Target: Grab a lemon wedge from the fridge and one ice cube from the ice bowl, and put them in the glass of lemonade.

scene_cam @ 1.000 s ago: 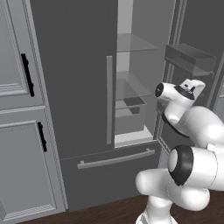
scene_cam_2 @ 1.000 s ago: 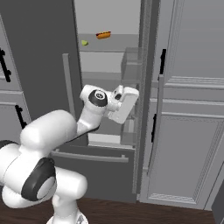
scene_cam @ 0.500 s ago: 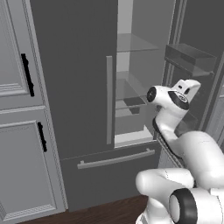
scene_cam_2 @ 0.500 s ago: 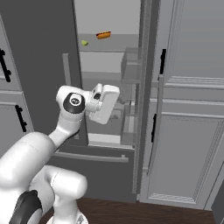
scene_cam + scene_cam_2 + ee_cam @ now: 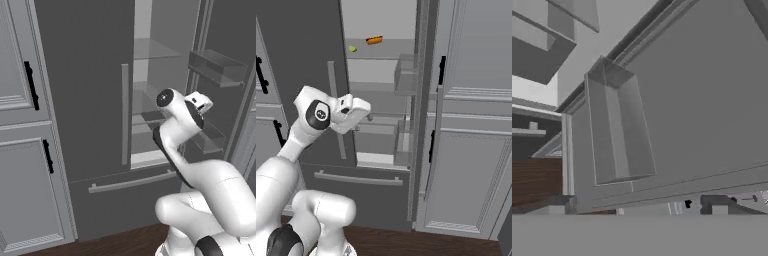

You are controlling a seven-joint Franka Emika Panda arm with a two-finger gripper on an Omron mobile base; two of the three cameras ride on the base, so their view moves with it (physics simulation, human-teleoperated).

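Now the fridge [image 5: 381,30] stands open; the hand [image 5: 368,116] is spread empty, lemon wedge [image 5: 352,49] not yet fetched.

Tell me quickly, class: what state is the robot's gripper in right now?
Gripper: open, holding nothing, in front of the open fridge.

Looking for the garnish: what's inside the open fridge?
On an upper shelf of the fridge lie a lemon wedge and a hot dog. The closed left door hides that half.
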